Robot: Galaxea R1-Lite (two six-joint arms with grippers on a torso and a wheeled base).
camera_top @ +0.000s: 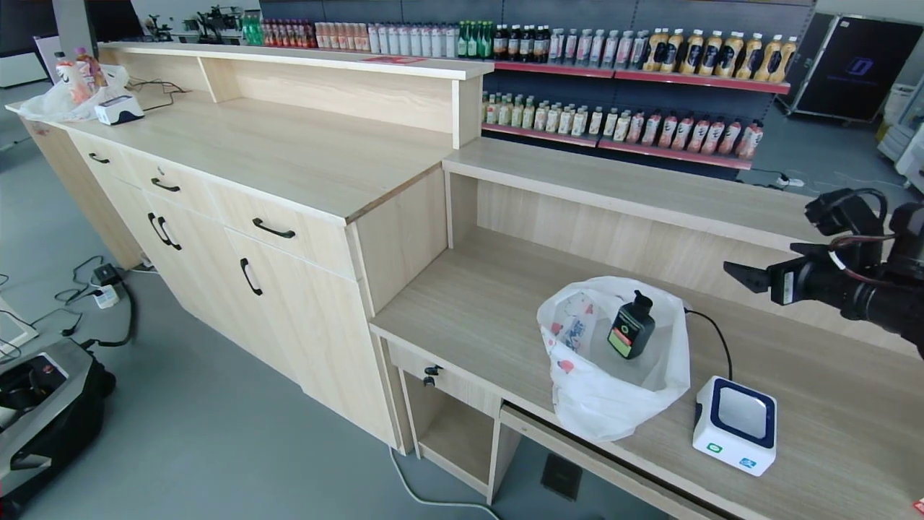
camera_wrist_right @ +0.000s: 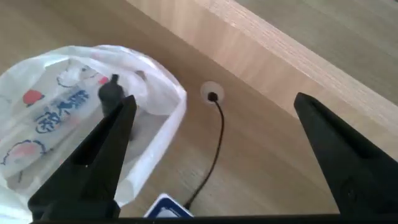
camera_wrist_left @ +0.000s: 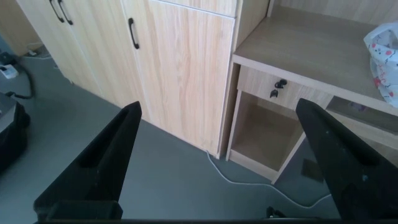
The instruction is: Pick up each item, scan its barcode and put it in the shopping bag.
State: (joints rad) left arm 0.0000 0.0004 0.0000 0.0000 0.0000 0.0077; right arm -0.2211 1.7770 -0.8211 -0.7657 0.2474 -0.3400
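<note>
A white plastic shopping bag [camera_top: 606, 390] stands open on the low wooden counter [camera_top: 476, 303]. Inside it stands a dark bottle [camera_top: 632, 328] with a black cap, upright. The white barcode scanner [camera_top: 736, 425] sits just right of the bag, its black cable running back to a hole in the counter. My right gripper [camera_top: 747, 278] hangs open and empty above the counter, up and to the right of the bag; its view looks down on the bag [camera_wrist_right: 87, 124] and the bottle's cap [camera_wrist_right: 111, 90]. My left gripper [camera_wrist_left: 217, 162] is open over the grey floor, beside the counter's cabinet.
A tall cabinet [camera_top: 238, 217] with drawers and doors stands left of the low counter. Shelves of bottles [camera_top: 621, 87] line the back wall. Another bag with bottles [camera_top: 72, 90] and a second scanner [camera_top: 119, 110] sit far left. Cables lie on the floor [camera_top: 101, 303].
</note>
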